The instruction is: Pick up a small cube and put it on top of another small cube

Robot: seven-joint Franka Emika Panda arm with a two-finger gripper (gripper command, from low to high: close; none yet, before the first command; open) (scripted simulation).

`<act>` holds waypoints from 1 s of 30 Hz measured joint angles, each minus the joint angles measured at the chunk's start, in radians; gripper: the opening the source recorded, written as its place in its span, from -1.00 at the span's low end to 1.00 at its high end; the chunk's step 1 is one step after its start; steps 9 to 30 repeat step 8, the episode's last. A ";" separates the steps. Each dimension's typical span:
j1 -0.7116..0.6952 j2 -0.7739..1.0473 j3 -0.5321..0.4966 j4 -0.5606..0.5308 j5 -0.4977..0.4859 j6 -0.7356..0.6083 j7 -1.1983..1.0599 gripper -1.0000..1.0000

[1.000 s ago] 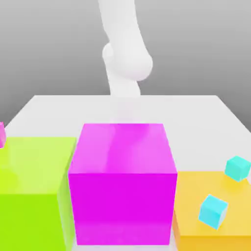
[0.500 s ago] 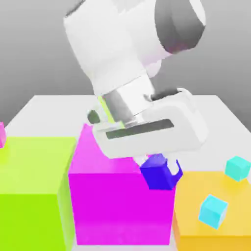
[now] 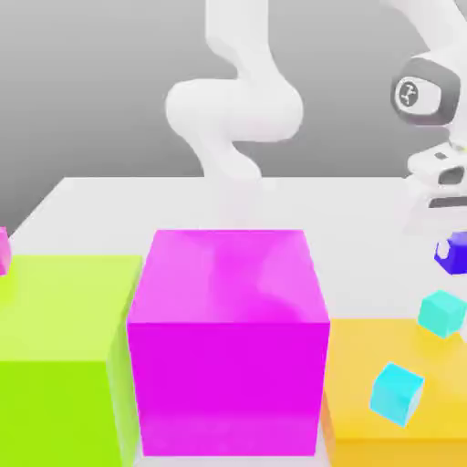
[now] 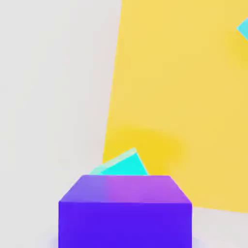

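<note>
A small cube (image 3: 453, 254), dark blue-violet, hangs in the air at the exterior view's far right, just under the white hand. My gripper (image 3: 451, 246) is shut on it, above the far end of the big yellow block (image 3: 365, 401). A small cyan cube (image 3: 442, 312) lies a little below the held cube. In the hand view the small cube (image 4: 125, 210) sits close to the camera, with a cyan cube (image 4: 121, 165) just beyond it on the yellow block (image 4: 184, 87).
A big magenta block (image 3: 228, 337) stands in the middle front, with a big lime block (image 3: 59, 356) on the exterior view's left. A second cyan cube (image 3: 397, 392) rests on the yellow block. A small magenta cube (image 3: 3, 248) peeks in at the left edge. The white table (image 3: 356, 210) stretches behind.
The hand has swung from over the magenta block's front corner to the exterior view's far right, carrying the small cube with it and lowering it somewhat.
</note>
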 joint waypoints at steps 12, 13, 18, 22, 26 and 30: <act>-0.003 0.197 -0.031 -0.021 -0.302 0.127 0.220 1.00; -0.003 0.197 -0.031 -0.021 -0.302 0.127 0.220 1.00; -0.003 0.197 -0.031 -0.021 -0.302 0.127 0.220 1.00; -0.003 0.197 -0.031 -0.021 -0.302 0.127 0.220 1.00; -0.003 0.197 -0.031 -0.021 -0.302 0.127 0.220 1.00; -0.003 0.197 -0.031 -0.021 -0.302 0.127 0.220 1.00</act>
